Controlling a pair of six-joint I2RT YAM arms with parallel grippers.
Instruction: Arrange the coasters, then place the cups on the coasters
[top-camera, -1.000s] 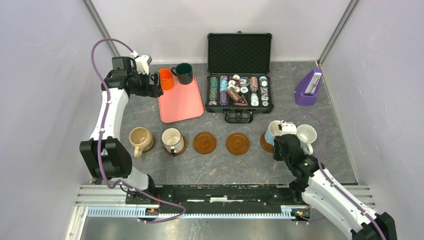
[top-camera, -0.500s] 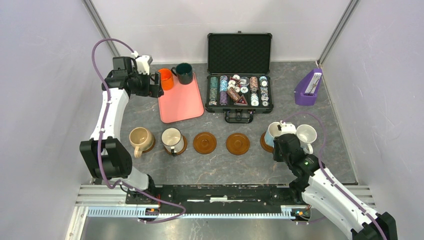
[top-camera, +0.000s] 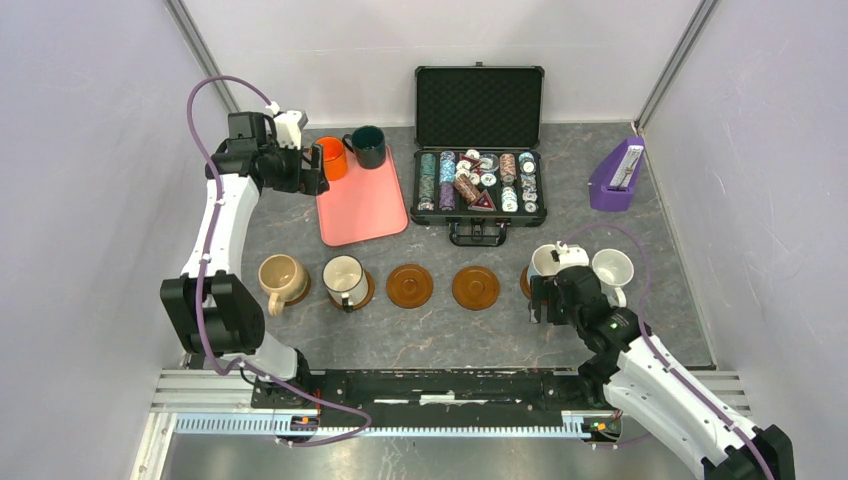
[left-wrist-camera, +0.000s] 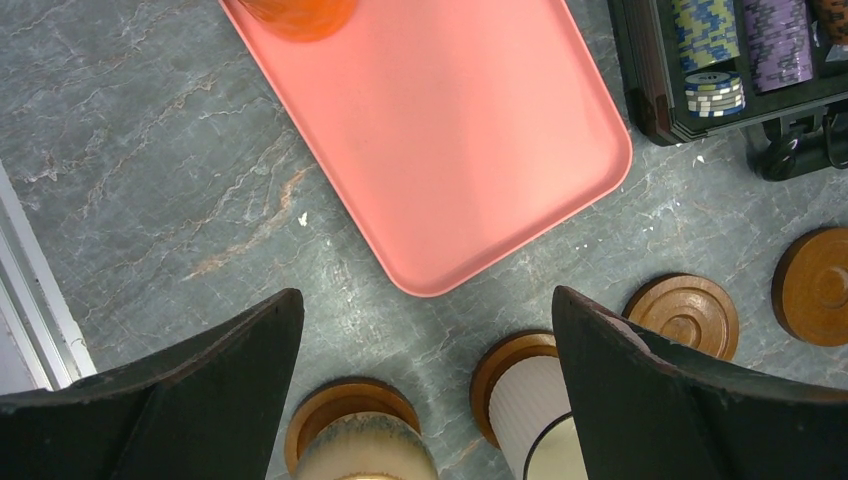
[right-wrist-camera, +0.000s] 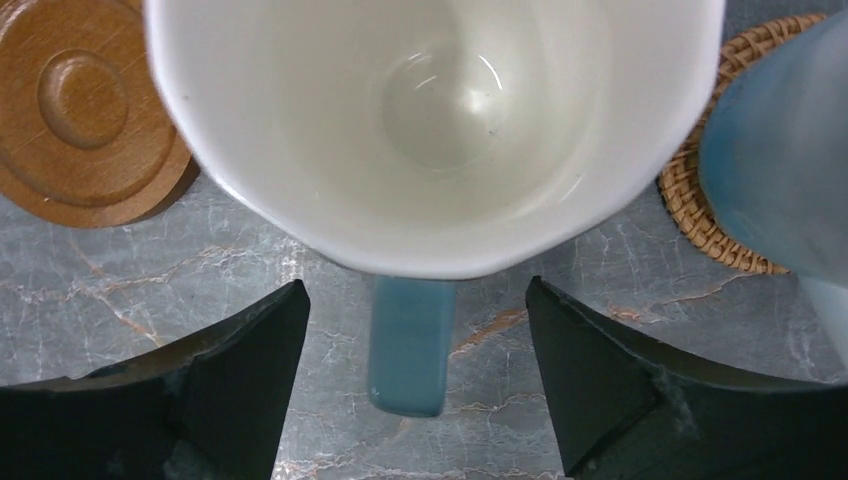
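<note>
My right gripper (top-camera: 550, 290) (right-wrist-camera: 417, 283) is open, its jaws well apart on either side of the light blue cup's handle (right-wrist-camera: 412, 340) without touching it. That light blue cup (top-camera: 546, 262) stands on a brown coaster (top-camera: 526, 284). Beside it a white cup (top-camera: 612, 268) sits on the woven coaster (right-wrist-camera: 715, 200). The tan cup (top-camera: 281, 277) and the dark-rimmed white cup (top-camera: 345, 279) each stand on a coaster. Two brown coasters (top-camera: 410, 285) (top-camera: 475, 287) are bare. My left gripper (top-camera: 312, 170) (left-wrist-camera: 425, 295) is open and empty beside the orange cup (top-camera: 331, 157). The dark green cup (top-camera: 368, 146) is close by.
The orange and green cups stand at the far end of a pink tray (top-camera: 362, 205). An open black case of poker chips (top-camera: 478, 180) lies behind the coaster row. A purple holder (top-camera: 615, 175) sits at the back right. Walls close in both sides.
My right gripper has opened and let go of the light blue cup's handle. The left gripper has edged slightly closer to the orange cup.
</note>
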